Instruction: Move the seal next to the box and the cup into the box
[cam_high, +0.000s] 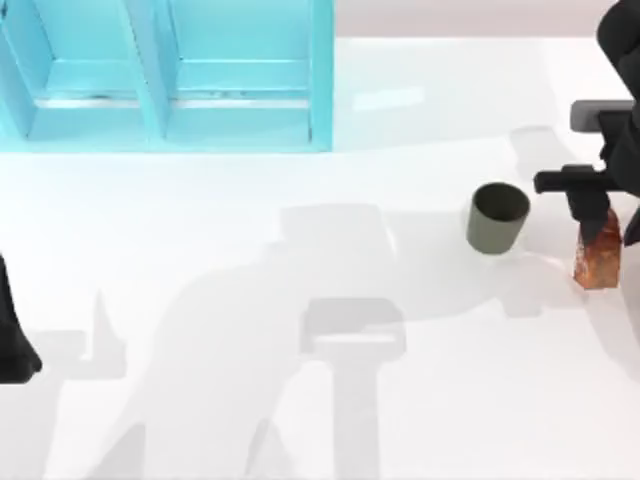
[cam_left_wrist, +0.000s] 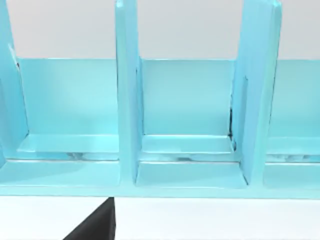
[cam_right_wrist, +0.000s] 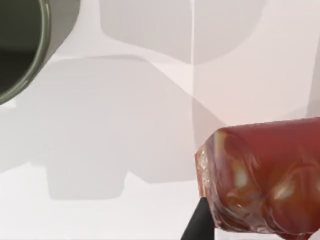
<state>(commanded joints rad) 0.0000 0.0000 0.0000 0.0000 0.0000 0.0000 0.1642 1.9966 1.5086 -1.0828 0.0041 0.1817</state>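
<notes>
At the far left edge of the table (cam_high: 200, 400) I have my left arm parked, its gripper (cam_high: 15, 345) showing as a dark shape low on that side; I cannot tell whether it is released or clenched. Its wrist camera looks straight at the box (cam_left_wrist: 180, 125), a pale blue divided crate with upright partitions, standing on the white surface.

In the top view the box (cam_high: 170, 80) sits at the rear left of the table. Moving right across bare tabletop, I come to the cup (cam_high: 497, 217), dark olive-grey, standing upright with its mouth open to the camera, well apart from the box.

Just to the right of the cup is the seal (cam_high: 599, 255), a reddish-brown speckled block, near the right edge. My right gripper (cam_high: 590, 205) is directly over it, its dark fingers touching the block's top end and appearing to grasp it. In the right wrist view the seal (cam_right_wrist: 265, 180) sits close to the lens with one dark fingertip (cam_right_wrist: 200, 225) against it, and the rim of the cup (cam_right_wrist: 30, 45) lies beyond.
</notes>
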